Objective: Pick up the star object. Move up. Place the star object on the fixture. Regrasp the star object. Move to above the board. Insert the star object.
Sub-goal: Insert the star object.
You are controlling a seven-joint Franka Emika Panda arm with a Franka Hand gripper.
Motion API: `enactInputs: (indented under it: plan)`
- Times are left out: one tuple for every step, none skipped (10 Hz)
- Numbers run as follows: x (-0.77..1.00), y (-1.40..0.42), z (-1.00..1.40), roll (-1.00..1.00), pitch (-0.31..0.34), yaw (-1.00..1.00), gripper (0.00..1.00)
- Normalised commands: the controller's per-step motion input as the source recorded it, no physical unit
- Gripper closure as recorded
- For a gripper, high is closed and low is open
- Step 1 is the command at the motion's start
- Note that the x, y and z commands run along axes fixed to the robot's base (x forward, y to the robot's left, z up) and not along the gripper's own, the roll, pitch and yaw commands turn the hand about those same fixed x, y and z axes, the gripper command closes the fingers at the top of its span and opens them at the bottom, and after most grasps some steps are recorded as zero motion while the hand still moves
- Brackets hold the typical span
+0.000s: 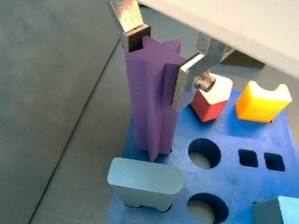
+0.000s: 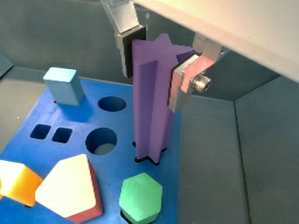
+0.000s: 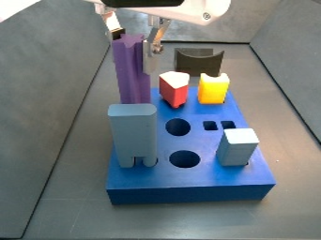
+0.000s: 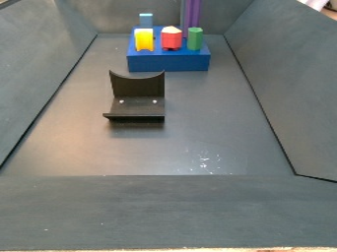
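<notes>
Gripper [image 2: 158, 54] clamped on upright purple star-ridged prism [image 2: 155, 101], lower end below it entering thick blue board [image 2: 70, 144].

5 loose pieces stood on the board [image 3: 189, 183]: a red peg [image 3: 175, 89] and a yellow peg [image 3: 213, 89] side by side at one end, a tall grey-blue block [image 3: 131, 131] and a light grey-blue cube [image 3: 238, 145] at the opposite end, and a green hexagonal peg [image 2: 140, 197] just beside the red one. Around them lay a dark grey floor [image 4: 198, 138], enclosed by sloping grey walls [image 4: 39, 89].
</notes>
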Motion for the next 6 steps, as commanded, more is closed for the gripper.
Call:
enactInputs:
  plan:
    - [-0.05,0.0,-0.41,0.22,0.0,0.12,1.0]
    - [-0.04,0.0,-0.41,0.22,0.0,0.17,1.0]
    - [0.0,0.0,-0.41,0.18,0.0,0.17,1.0]
    - [0.0,0.0,-0.43,0.13,0.0,0.11,1.0]
    - [0.0,0.0,-0.45,0.11,0.0,0.06,1.0]
    - [0.01,0.0,-0.48,0.15,0.01,0.03,1.0]
